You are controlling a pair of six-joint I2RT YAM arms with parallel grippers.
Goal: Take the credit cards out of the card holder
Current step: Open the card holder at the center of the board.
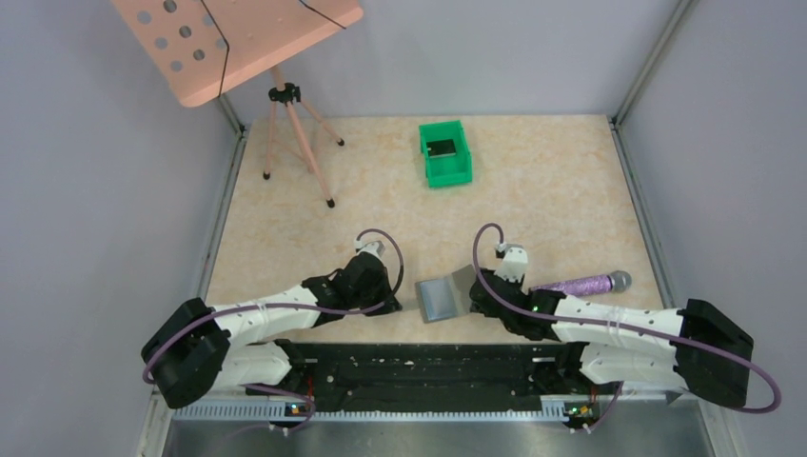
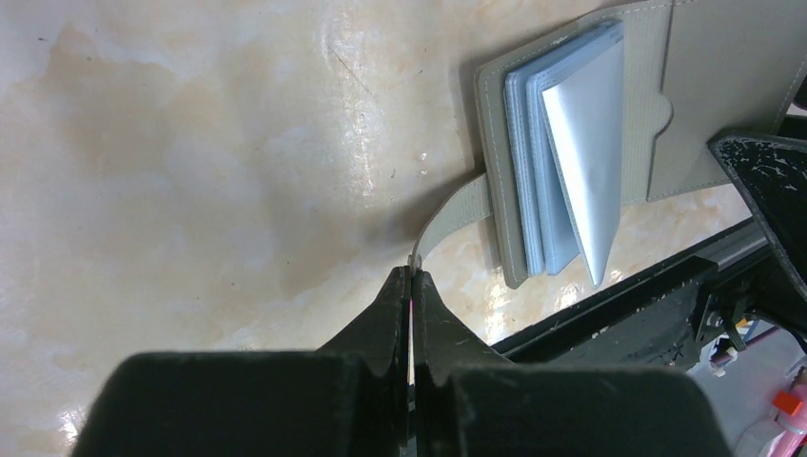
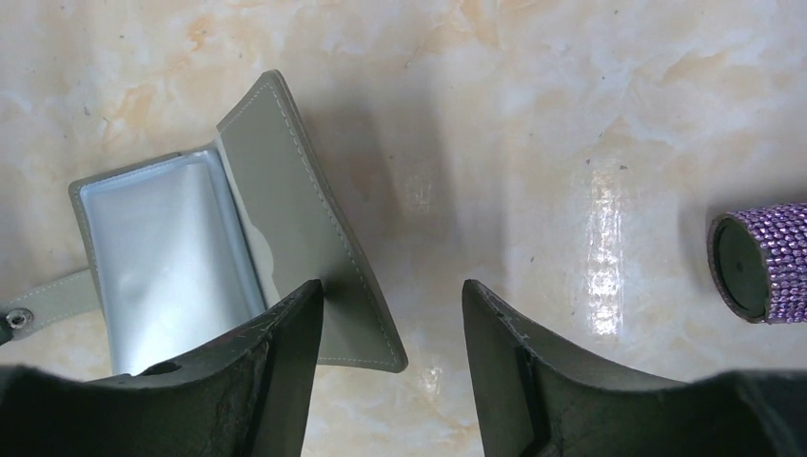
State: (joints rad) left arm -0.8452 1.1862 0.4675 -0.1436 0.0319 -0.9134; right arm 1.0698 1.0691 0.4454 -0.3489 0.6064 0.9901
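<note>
The grey card holder (image 1: 442,297) lies open on the table between my two grippers. In the left wrist view its light blue inner sleeves (image 2: 571,143) fan up, and no separate card shows. My left gripper (image 2: 413,271) is shut on the end of the holder's grey strap (image 2: 457,209), left of the holder (image 1: 383,286). My right gripper (image 3: 390,295) is open. Its left finger is over the holder's blue panel (image 3: 162,248), and the raised grey flap (image 3: 305,238) reaches into the gap between the jaws.
A purple glittery cylinder (image 1: 585,284) lies to the right of my right gripper, its end showing in the right wrist view (image 3: 761,262). A green bin (image 1: 445,152) with a dark item inside stands at the back. A pink stand on a tripod (image 1: 285,95) is at the back left.
</note>
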